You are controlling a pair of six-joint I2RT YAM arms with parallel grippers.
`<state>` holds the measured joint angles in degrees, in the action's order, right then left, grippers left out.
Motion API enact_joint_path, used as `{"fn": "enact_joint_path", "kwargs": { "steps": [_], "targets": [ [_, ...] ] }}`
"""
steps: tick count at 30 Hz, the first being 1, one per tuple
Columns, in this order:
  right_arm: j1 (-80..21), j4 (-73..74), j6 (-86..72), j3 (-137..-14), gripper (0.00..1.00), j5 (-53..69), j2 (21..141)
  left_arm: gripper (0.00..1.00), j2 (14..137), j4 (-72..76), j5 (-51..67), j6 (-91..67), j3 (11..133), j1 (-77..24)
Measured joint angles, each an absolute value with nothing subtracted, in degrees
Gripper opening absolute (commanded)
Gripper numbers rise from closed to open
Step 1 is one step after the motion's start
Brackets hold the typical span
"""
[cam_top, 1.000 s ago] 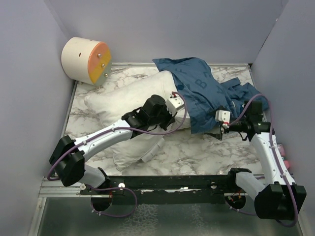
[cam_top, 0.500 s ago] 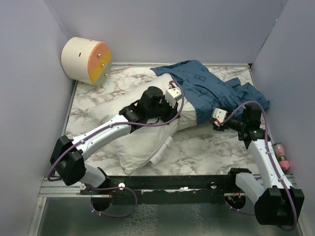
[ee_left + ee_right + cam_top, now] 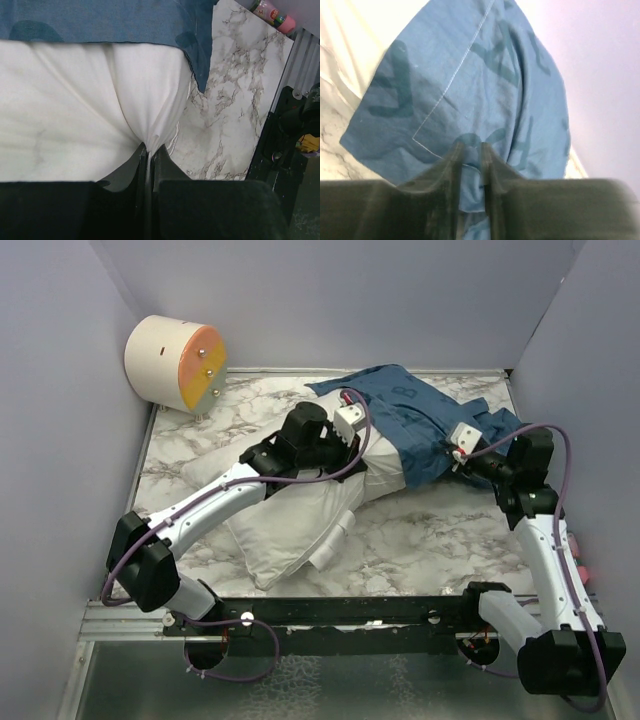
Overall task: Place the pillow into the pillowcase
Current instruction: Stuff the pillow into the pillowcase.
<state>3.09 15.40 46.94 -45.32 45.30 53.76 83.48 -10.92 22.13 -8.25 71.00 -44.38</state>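
The pillow (image 3: 300,510) lay across the middle of the table (image 3: 420,540), and only its far right end sat under the pillowcase (image 3: 420,425); most of its white bulk, by my estimate well over 1 half, was uncovered toward the near left. The pillowcase was bunched over that end and spread right of the pillow toward the back right corner, so pulling the case down the pillow's length remained to be done.

The left gripper (image 3: 148,155) had its jaws pressed together on a pinch of white pillow cover just below the case's hem, as the left wrist view showed. The right gripper (image 3: 470,160) had its jaws closed on a fold of blue pillowcase cloth, right of the pillow.

Right of the pillow, the side wall stood close and the case's far edge lay against the back wall. A cream cylinder (image 3: 172,362) sat well apart at the back left of the pillow. Bare marble lay near and right of the pillow.
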Motion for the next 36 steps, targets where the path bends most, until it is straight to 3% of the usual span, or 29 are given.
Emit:
{"fn": "enact_joint_path", "kwargs": {
  "steps": [3,6,11,21,27,28,32,36],
  "targets": [
    [3.07,21.23,48.47,-50.98,0.67,46.94,53.84,0.00,83.81,-11.25,23.88,-8.54,71.79,-43.05],
    [3.05,25.71,51.11,-54.65,0.79,46.35,53.82,0.00,84.03,-11.27,25.76,-8.99,72.12,-41.63],
    [3.05,30.89,55.96,-56.27,0.83,42.28,55.48,0.00,84.58,-11.20,28.93,-9.85,72.77,-39.51],
    [3.05,30.74,59.27,-54.19,0.78,33.23,63.46,0.00,85.49,-11.22,33.08,-10.50,73.82,-37.10],
    [3.05,27.92,58.98,-54.22,0.60,34.09,63.75,0.00,85.93,-10.79,34.59,-11.18,73.82,-36.58],
    [3.05,27.57,58.85,-54.22,0.53,34.39,63.77,0.00,86.00,-10.72,34.81,-11.29,73.82,-36.51],
    [2.94,26.65,58.06,-54.28,0.05,36.36,64.14,0.00,86.80,-11.00,35.57,-11.90,74.96,-36.29],
    [2.94,26.63,55.31,-55.81,0.01,38.68,64.47,0.00,87.35,-11.25,35.99,-12.29,75.90,-35.83]
  ]
}}
